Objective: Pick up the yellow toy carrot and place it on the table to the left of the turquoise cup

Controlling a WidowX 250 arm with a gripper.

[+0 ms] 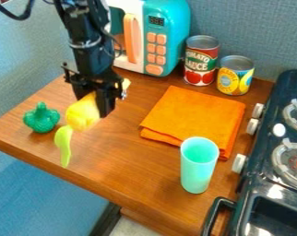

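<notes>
- The yellow toy [82, 113] is gripped by the tool [95, 103], which is closed around it near the middle of its length.
- The yellow toy is held at a slant over the left part of the desk [129, 152]. Its fat yellow end is pointed down to the left, and a pale tip can be seen on the other side of the tool.
- A long, thin green leaf [64, 144] is seen at the fat end, hanging down toward the front edge of the desk. Whether the desk is touched by it cannot be told.
- The tool is carried by the black arm [89, 50], which is seen coming in from the top of the view.
- A bumpy green toy [42, 118] is set on the desk, to the left of the yellow toy and apart from it.
- A blue and white toy microwave [156, 34] is placed at the back of the desk, behind the tool. An orange handle and orange buttons are seen on its front.
- An orange cloth [191, 115] is laid on the desk to the right of the tool. It is folded.
- A light green cup [198, 168] is stood upright by the front corner of the cloth, with its open top up.
- A tall red can [201, 62] and a shorter yellow can [234, 77] are stood side by side behind the cloth.
- A dark toy stove [256, 182] is placed along the right side, with round burners and white knobs. A black handle [214, 216] is seen at its front.
</notes>
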